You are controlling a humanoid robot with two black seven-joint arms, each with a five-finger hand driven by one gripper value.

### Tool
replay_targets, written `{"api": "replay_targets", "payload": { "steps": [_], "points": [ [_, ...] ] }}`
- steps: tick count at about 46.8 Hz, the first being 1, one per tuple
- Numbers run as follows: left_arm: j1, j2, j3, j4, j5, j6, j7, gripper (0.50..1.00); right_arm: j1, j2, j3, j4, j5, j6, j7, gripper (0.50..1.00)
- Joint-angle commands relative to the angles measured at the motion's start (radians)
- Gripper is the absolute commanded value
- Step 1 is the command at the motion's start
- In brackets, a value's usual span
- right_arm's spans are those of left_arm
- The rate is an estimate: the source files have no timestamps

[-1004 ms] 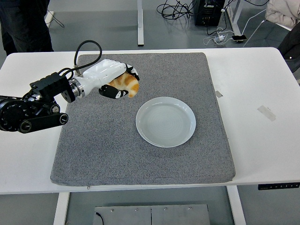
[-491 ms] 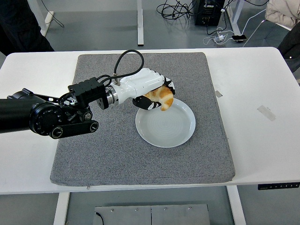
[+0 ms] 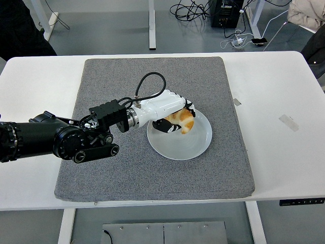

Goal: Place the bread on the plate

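Over the pale plate (image 3: 200,145), on the head view, the left hand (image 3: 165,108) was seen, reached in from the left edge on its black arm. The fingers (image 3: 170,127) were curled around the bread (image 3: 183,122), a golden-brown piece gripped from the side and partly hidden under the white palm shell. The bread was held over the plate's middle, low above its surface; whether it touched the plate could not be told. The grip from the side was judged to suit a straight lowering and release, the bread being kept clear of the rim.

The plate was set near the middle of a grey mat (image 3: 101,168), which covered much of the white bench (image 3: 284,152); the mat was probably laid there to stop things sliding. Two scraps of tape (image 3: 288,122) were noted on the bare bench to the right, well apart from the plate. The right arm was not seen. A dark-clothed person (image 3: 23,30) was partly visible at the top left, away from the work. The task was judged nearly finished, only the release being left.
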Motion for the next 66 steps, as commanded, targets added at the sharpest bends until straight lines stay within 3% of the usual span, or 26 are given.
{"api": "replay_targets", "payload": {
  "steps": [1,24,27,33,40,55,66],
  "points": [
    [0.011,-0.011,0.001,0.010,0.000,0.000,0.000,0.511,0.000,0.000,0.000,0.000,0.000,0.000,0.000,1.000],
    [0.044,-0.026,0.035,0.018,-0.002,0.002,0.000,0.523,0.000,0.000,0.000,0.000,0.000,0.000,0.000,1.000],
    [0.046,-0.026,0.035,0.018,-0.002,0.002,0.000,0.554,0.000,0.000,0.000,0.000,0.000,0.000,0.000,1.000],
    [0.046,-0.026,0.033,0.018,-0.003,0.002,0.000,0.695,0.000,0.000,0.000,0.000,0.000,0.000,0.000,1.000],
    [0.047,-0.026,0.033,0.018,-0.006,0.000,0.000,0.781,0.000,0.000,0.000,0.000,0.000,0.000,0.000,1.000],
    [0.041,-0.032,0.029,0.016,-0.022,0.000,-0.003,0.861,0.000,0.000,0.000,0.000,0.000,0.000,0.000,1.000],
    [0.030,-0.015,-0.059,0.015,-0.130,0.000,-0.063,0.872,0.000,0.000,0.000,0.000,0.000,0.000,0.000,1.000]
  ]
}}
